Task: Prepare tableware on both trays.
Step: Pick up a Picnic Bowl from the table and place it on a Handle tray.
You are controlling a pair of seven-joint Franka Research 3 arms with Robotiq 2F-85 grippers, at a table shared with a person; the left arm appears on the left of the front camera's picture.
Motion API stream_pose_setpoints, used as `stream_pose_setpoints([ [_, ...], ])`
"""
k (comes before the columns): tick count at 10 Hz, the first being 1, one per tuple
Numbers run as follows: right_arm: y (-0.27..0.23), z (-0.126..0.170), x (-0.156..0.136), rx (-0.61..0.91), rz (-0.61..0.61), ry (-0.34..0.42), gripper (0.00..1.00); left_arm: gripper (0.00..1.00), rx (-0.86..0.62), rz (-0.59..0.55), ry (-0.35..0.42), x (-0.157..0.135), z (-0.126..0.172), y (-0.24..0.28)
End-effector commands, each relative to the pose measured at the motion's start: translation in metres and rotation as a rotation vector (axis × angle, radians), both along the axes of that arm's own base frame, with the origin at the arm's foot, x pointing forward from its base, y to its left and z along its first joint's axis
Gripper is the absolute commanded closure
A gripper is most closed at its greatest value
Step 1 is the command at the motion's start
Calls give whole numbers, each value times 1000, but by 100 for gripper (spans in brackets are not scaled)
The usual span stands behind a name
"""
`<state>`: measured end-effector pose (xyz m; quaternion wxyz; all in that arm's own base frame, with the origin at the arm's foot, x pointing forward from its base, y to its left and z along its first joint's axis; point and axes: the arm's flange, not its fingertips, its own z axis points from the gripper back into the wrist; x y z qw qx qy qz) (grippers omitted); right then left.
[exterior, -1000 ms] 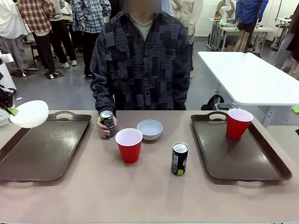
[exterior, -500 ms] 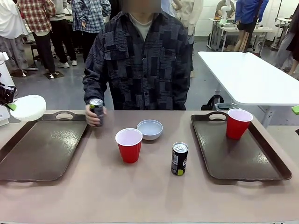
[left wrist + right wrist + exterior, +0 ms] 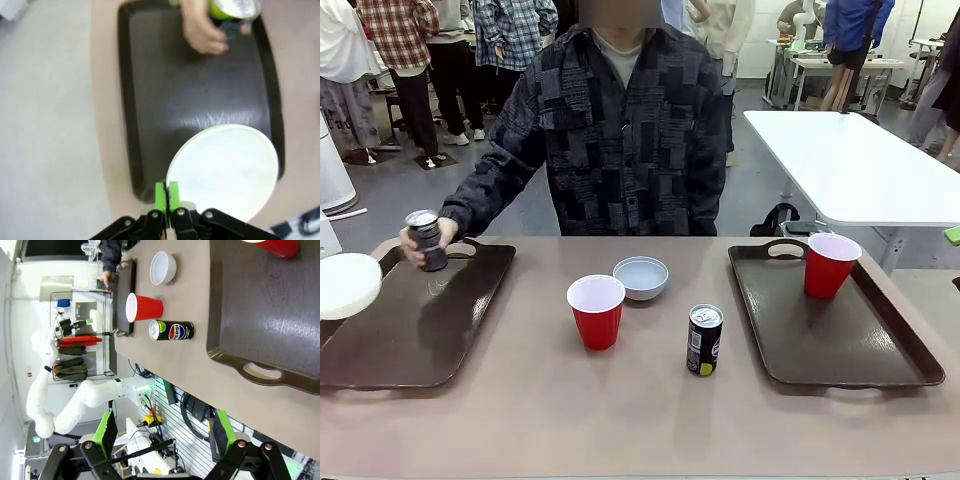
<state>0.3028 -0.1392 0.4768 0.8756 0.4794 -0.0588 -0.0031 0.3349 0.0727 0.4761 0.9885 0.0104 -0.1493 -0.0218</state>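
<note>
**Two moves toward the left tray: bowl lower, can arriving**

Two things shifted in the last sec. The white bowl (image 3: 345, 285), a sec ago held up near the far-left corner of the left tray (image 3: 430, 330), is now lower and nearer, at the tray's left rim by the pic edge. The person's hand (image 3: 202, 35) has carried a can (image 3: 426, 240) from mid-table to the tray's far-left corner, by the handle cut-out.

My read: the left tray is about to get 2 items, and neither looks set down yet. The right tray (image 3: 840, 345) holds just one red cup (image 3: 831, 265). The other red cup (image 3: 596, 312), grey-blue bowl (image 3: 641, 277) and second can (image 3: 704, 340) stand on bare table between the trays, unmoved.

Views compared:
- **Front view:** gives the table-wide layout.
- **Left wrist view:** adds the grip. The left gripper (image 3: 166, 197) has its green pads pinched tight on the bowl's rim. The bowl overhangs one short end of the tray, w/ the hand and can further along toward the tray's other end. Can't tell whether the bowl touches the tray.
- **Right wrist view:** shows the right gripper (image 3: 165, 413) w/ jaws spread wide and nothing between them. It's held clear of the table, past the right tray's near handle, w/ the left arm far off.
</note>
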Motion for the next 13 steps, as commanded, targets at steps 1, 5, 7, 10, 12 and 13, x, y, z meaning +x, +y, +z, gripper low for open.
stream_pose_setpoints([
  [1, 0, 1, 0, 13, 4, -10, 0, 100, 9, -11, -13, -41, -3, 9],
  [5, 0, 1, 0, 13, 4, -10, 0, 100, 0, -20, 23, -29, -18, 3],
  [7, 0, 1, 0, 13, 4, -10, 0, 100, -29, -25, 24, -14, -38, -19],
  [10, 0, 1, 0, 13, 4, -10, 0, 100, -42, -5, 19, 16, -83, -43],
  [12, 0, 1, 0, 13, 4, -10, 0, 100, -31, -14, 39, 24, -111, -56],
  [13, 0, 1, 0, 13, 4, -10, 0, 100, -30, -21, 55, 27, -118, -62],
])
